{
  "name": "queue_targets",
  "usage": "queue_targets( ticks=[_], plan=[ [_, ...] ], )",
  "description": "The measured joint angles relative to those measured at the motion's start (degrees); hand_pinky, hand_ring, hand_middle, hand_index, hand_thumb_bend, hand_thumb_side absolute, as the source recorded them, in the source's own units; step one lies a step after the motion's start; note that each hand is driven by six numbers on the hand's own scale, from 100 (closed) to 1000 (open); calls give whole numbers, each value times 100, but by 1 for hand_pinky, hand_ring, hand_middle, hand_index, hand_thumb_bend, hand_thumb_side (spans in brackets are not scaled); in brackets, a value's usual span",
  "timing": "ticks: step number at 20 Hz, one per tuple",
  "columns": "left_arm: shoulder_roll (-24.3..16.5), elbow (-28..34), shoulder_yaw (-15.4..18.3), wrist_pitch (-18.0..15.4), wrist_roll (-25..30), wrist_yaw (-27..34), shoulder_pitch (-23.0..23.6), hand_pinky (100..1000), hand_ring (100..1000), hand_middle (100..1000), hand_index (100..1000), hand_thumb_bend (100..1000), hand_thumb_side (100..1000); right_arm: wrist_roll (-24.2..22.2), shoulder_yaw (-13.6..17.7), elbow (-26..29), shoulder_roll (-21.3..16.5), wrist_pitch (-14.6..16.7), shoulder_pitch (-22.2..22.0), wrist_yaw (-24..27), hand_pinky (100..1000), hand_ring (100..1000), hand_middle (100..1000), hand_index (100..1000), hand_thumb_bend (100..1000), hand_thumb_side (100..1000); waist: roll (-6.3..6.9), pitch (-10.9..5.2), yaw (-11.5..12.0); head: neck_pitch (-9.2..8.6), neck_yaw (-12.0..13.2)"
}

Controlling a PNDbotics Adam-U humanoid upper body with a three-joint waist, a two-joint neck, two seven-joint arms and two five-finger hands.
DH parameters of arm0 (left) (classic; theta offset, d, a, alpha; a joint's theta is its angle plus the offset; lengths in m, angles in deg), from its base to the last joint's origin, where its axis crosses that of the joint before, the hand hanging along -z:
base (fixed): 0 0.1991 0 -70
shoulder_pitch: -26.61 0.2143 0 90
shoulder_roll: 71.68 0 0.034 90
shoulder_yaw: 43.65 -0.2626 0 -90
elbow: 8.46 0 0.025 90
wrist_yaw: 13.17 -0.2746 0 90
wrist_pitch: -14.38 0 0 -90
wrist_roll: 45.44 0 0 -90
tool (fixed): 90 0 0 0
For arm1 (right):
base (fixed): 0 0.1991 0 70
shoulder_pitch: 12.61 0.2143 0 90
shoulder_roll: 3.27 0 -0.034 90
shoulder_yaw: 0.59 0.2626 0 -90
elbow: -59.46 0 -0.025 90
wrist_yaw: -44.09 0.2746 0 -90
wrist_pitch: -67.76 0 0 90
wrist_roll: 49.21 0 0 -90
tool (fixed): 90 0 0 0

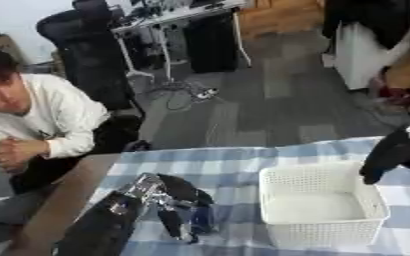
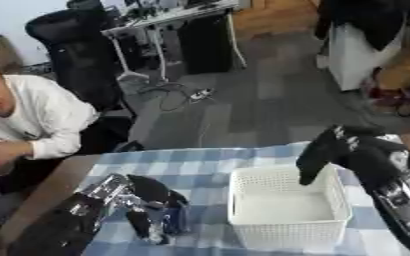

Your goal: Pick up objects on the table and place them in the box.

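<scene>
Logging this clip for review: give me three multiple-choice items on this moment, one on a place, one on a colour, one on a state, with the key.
1. Where is the right hand?
A. over the basket's far rim
B. flat on the floor
C. on the chair

2. What colour is the basket?
A. red
B. white
C. black

3. What does the basket hold?
A. a pile of objects
B. water
C. nothing visible

Key: 1 A, the fingers hang down over the rim in the right eye view. 2 B, its perforated walls are white. 3 C, its floor shows bare. The left hand is beside it on the checked cloth.
</scene>
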Motion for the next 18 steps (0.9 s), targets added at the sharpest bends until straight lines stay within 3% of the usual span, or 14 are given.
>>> queue_targets(
  ticks=[1,2,3,4,5,6,7,8,9,18],
  plan=[
    [3,9,-1,50,-154,-26,19,100,212,326,520,502,696,-2,0,0,0,3,0,8,553,489,544,607,177,983,0,0,-5,0,0],
    [12,8,-3,107,-306,-55,32,101,222,337,531,561,687,-5,0,0,0,7,0,15,553,489,544,607,177,983,0,1,-5,0,0],
    [29,8,-3,169,-455,-82,48,100,113,232,427,222,765,-5,0,0,1,15,1,20,551,488,541,604,165,981,0,1,-6,0,0],
    [53,4,-4,239,-603,-112,49,100,123,240,434,239,757,-3,0,0,1,21,1,22,551,488,541,605,166,981,0,1,-8,0,1],
    [71,-13,-12,298,-724,-149,55,100,100,163,373,111,872,-1,0,0,1,27,1,24,550,488,540,603,163,981,0,1,-12,0,1],
    [87,-36,-16,350,-825,-194,66,100,100,163,373,111,872,4,-1,0,1,34,2,25,550,488,540,603,163,981,0,1,-12,-1,1],
    [101,-75,-20,392,-903,-247,72,100,100,103,317,100,972,7,-1,0,1,38,2,26,549,487,538,602,161,981,0,3,-12,-1,1],
    [104,-112,-28,415,-957,-304,82,100,100,109,327,100,966,8,-1,0,1,39,2,27,550,487,538,602,161,981,0,6,-12,-1,2],
    [104,-139,-32,430,-997,-357,85,100,100,100,267,100,992,9,-1,0,1,40,2,27,549,487,538,602,161,980,0,6,-12,-2,2],
    [53,-84,-16,282,-1335,-307,64,100,100,100,218,104,981,22,0,0,1,52,2,28,549,487,537,601,163,979,2,6,32,-2,48]
  ],
)
